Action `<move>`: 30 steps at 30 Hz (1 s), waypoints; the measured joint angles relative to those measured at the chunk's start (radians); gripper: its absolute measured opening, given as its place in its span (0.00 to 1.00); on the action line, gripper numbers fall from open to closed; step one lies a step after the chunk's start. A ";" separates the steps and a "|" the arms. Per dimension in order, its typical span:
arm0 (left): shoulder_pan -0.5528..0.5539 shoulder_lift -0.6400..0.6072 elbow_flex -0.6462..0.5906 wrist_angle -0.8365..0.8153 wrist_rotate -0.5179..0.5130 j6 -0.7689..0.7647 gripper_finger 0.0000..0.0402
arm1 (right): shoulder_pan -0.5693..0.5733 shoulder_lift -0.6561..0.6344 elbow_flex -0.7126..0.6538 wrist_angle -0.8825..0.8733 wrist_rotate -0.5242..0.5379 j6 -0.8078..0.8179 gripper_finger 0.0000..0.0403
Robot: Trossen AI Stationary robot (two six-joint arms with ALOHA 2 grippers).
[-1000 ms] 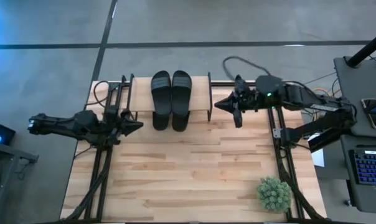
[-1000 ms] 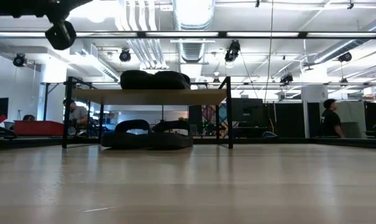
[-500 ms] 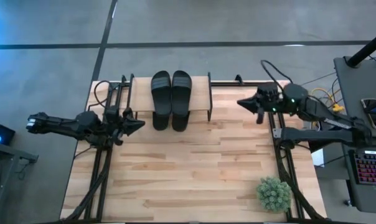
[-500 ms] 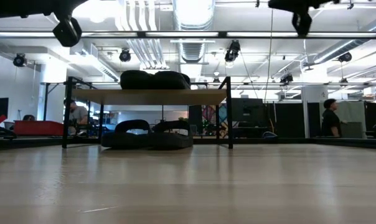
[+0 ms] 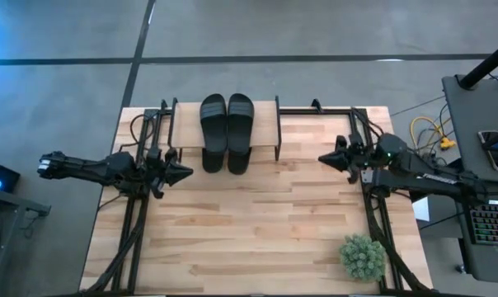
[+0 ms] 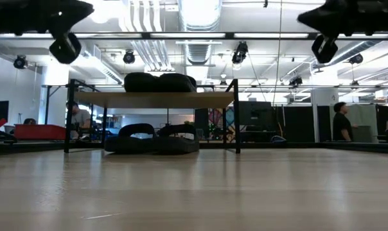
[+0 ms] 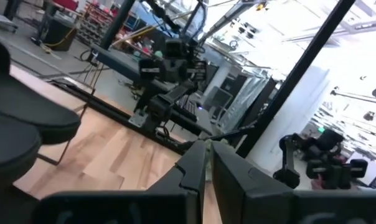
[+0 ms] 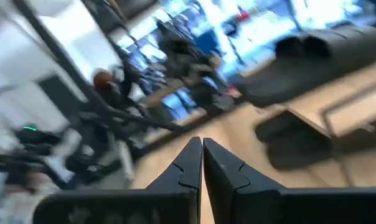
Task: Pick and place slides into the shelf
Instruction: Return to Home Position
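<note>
Counter: pale wood planks, one arm lying along each side, both held clear above the surface in the low view. Shelf: stands at the far edge, between the two hands and a little beyond their tips; plank top level on thin black legs. Slides: all four are in the shelf. Two lie side by side on the plank top, soles down, lengthwise front to back, touching or nearly so. Two more sit on the counter under the plank, also side by side, their ends poking out past the shelf's front edge, the edge nearer the hands. Left hand: closed, nothing in it, tip pointing across the counter toward the right hand. The lower slides lie near its tip, apart from it, a little ahead and to the far side. Right hand: closed and empty, fingers pressed together in its wrist view, tip pointing back toward the left hand. The nearest shelf leg is near but not touching; the slides lie farther off, past that leg. Plant: small green tuft at the counter's front corner, in front of the right hand and well apart from it. Person: stands small in the room beyond the counter.
</note>
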 joint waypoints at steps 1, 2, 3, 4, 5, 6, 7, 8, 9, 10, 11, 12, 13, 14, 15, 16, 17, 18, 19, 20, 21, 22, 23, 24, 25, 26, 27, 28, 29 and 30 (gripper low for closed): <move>0.000 -0.021 -0.020 0.001 0.001 0.000 0.03 | 0.000 -0.016 -0.033 0.058 -0.028 0.014 0.02; 0.000 -0.044 -0.039 0.001 0.005 0.004 0.03 | 0.002 -0.031 -0.061 0.106 -0.045 0.023 0.02; 0.000 -0.067 -0.058 0.000 0.015 0.019 0.03 | 0.003 -0.046 -0.086 0.147 -0.055 0.030 0.02; 0.000 -0.093 -0.076 0.000 0.030 0.037 0.03 | 0.004 -0.059 -0.108 0.175 -0.060 0.035 0.02; 0.000 -0.121 -0.093 -0.001 0.041 0.049 0.03 | 0.004 -0.072 -0.125 0.189 -0.063 0.038 0.02; 0.000 -0.150 -0.109 -0.001 0.045 0.062 0.03 | 0.004 -0.085 -0.138 0.192 -0.066 0.038 0.02; 0.000 -0.183 -0.124 -0.012 0.049 0.071 0.03 | 0.004 -0.096 -0.149 0.192 -0.067 0.036 0.02; 0.000 -0.216 -0.137 -0.036 0.052 0.073 0.03 | 0.004 -0.107 -0.160 0.193 -0.068 0.031 0.02; 0.000 -0.251 -0.145 -0.069 0.060 0.076 0.03 | 0.004 -0.116 -0.172 0.194 -0.068 0.029 0.02; 0.001 -0.286 -0.151 -0.110 0.065 0.076 0.03 | 0.004 -0.125 -0.184 0.194 -0.068 0.023 0.02; 0.001 -0.319 -0.158 -0.149 0.070 0.075 0.03 | 0.004 -0.133 -0.195 0.190 -0.069 0.022 0.02; 0.001 -0.333 -0.162 -0.165 0.071 0.071 0.03 | 0.004 -0.138 -0.206 0.188 -0.069 0.020 0.02; 0.001 -0.327 -0.166 -0.184 0.073 0.071 0.03 | 0.004 -0.142 -0.216 0.188 -0.068 0.020 0.02; 0.001 -0.311 -0.171 -0.203 0.078 0.071 0.03 | 0.004 -0.146 -0.228 0.187 -0.067 0.021 0.02; 0.001 -0.304 -0.171 -0.202 0.079 0.070 0.03 | 0.004 -0.149 -0.240 0.187 -0.061 0.030 0.02; 0.000 -0.296 -0.172 -0.190 0.078 0.070 0.03 | 0.004 -0.149 -0.251 0.188 -0.052 0.037 0.02; 0.001 -0.287 -0.178 -0.181 0.074 0.069 0.03 | 0.004 -0.154 -0.264 0.187 -0.041 0.043 0.02; 0.000 -0.286 -0.186 -0.185 0.057 0.069 0.03 | 0.004 -0.155 -0.276 0.185 -0.033 0.047 0.02; 0.000 -0.291 -0.195 -0.196 0.039 0.070 0.03 | 0.004 -0.155 -0.283 0.188 -0.024 0.054 0.02; 0.000 -0.300 -0.200 -0.205 0.018 0.073 0.03 | 0.004 -0.155 -0.292 0.190 -0.017 0.062 0.02; 0.000 -0.308 -0.202 -0.204 -0.011 0.082 0.03 | 0.004 -0.154 -0.299 0.194 -0.014 0.065 0.02; 0.000 -0.315 -0.203 -0.201 -0.044 0.092 0.03 | 0.004 -0.154 -0.306 0.201 -0.014 0.065 0.02; 0.000 -0.317 -0.204 -0.203 -0.076 0.097 0.03 | 0.004 -0.154 -0.314 0.215 -0.014 0.065 0.02; 0.000 -0.316 -0.203 -0.201 -0.104 0.099 0.03 | 0.004 -0.154 -0.322 0.233 -0.014 0.065 0.02; 0.002 -0.316 -0.201 -0.219 -0.113 0.099 0.03 | 0.004 -0.154 -0.329 0.248 -0.014 0.064 0.02; 0.001 -0.316 -0.198 -0.233 -0.115 0.096 0.03 | 0.004 -0.155 -0.336 0.252 -0.014 0.064 0.02; 0.001 -0.315 -0.196 -0.244 -0.111 0.084 0.03 | 0.004 -0.155 -0.342 0.249 -0.014 0.064 0.02; 0.001 -0.309 -0.196 -0.246 -0.099 0.073 0.03 | 0.004 -0.154 -0.348 0.242 -0.014 0.062 0.02; 0.001 -0.304 -0.196 -0.248 -0.086 0.070 0.03 | 0.003 -0.154 -0.353 0.231 -0.014 0.060 0.02; 0.001 -0.303 -0.196 -0.250 -0.072 0.068 0.03 | 0.003 -0.154 -0.360 0.227 -0.014 0.059 0.02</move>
